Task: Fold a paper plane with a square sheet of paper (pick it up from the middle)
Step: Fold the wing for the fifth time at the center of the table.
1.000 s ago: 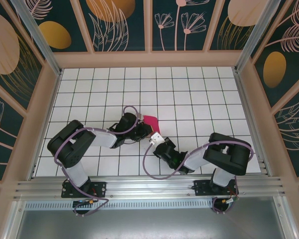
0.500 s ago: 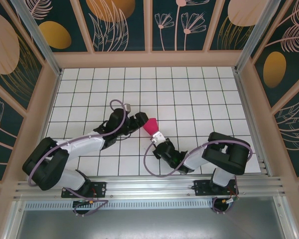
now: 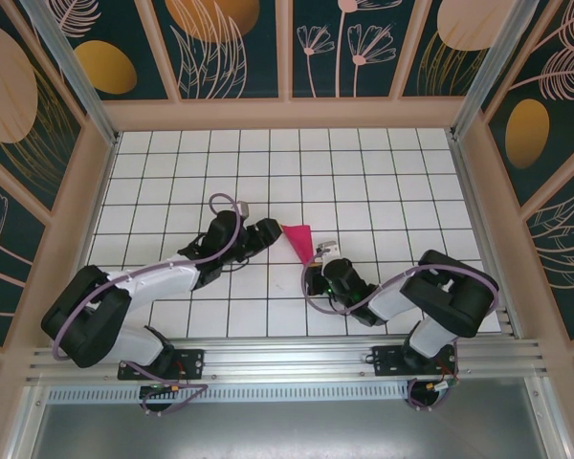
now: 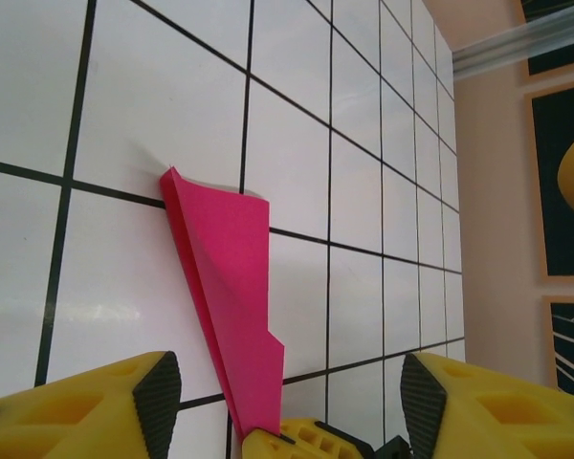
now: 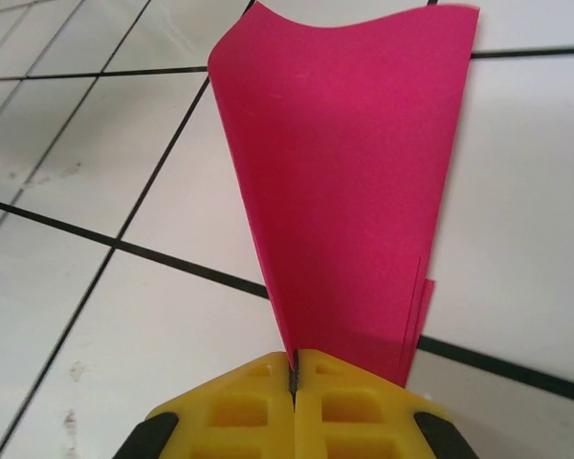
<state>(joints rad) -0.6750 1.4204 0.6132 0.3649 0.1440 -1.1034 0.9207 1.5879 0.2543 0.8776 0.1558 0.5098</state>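
Pinching the paper plane, the right hand hides its tip.

- The paper plane is plain magenta-pink paper folded into a long, narrow wedge — broad at one end and tapering to a point at the other.
- From above it lies near the middle of the white grid, with its broad end toward the far left.
- The left wrist view shows a straight crease along its left edge and a small stepped notch on its right edge near the tip.
- Its narrow end is clamped between the closed yellow fingers of the right gripper.
- Seen from there, the paper fans outward — its far edge gently curved, with layered edges just beside the grip.
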